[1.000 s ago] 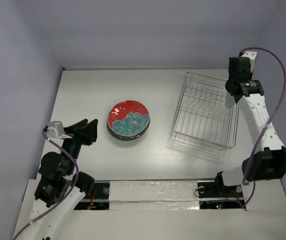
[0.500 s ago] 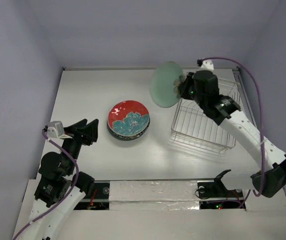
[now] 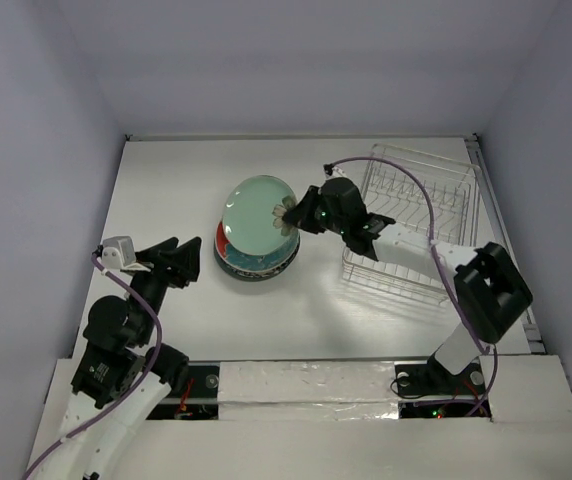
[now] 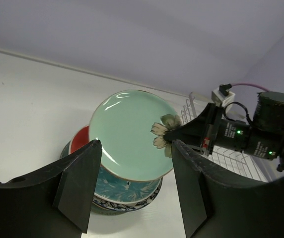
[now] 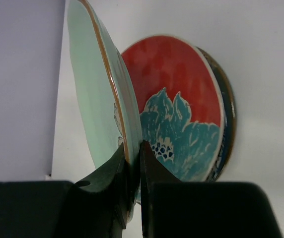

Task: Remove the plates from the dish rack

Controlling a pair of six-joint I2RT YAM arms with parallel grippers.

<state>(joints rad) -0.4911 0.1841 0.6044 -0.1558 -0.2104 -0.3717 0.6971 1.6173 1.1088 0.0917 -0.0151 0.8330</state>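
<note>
**Green plate [image 3: 258, 210] over the stack [image 3: 256, 268]**

The left fingers [image 3: 176, 262], apart, sit just left of the stack. The green plate hangs tilted above it, rim clamped between the right fingers [image 3: 294, 217], likely for laying flat. Right of them, the rack [image 3: 421, 180] shows no plates.

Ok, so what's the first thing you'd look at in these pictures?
The big pale green plate grabs the eye: it is tipped up over the middle of the table, and the right tool is pinching its flowered rim. Just under it is a bright red plate with blue flowers on top of a stack. The shiny wire dish rack stands off to the right.
</note>
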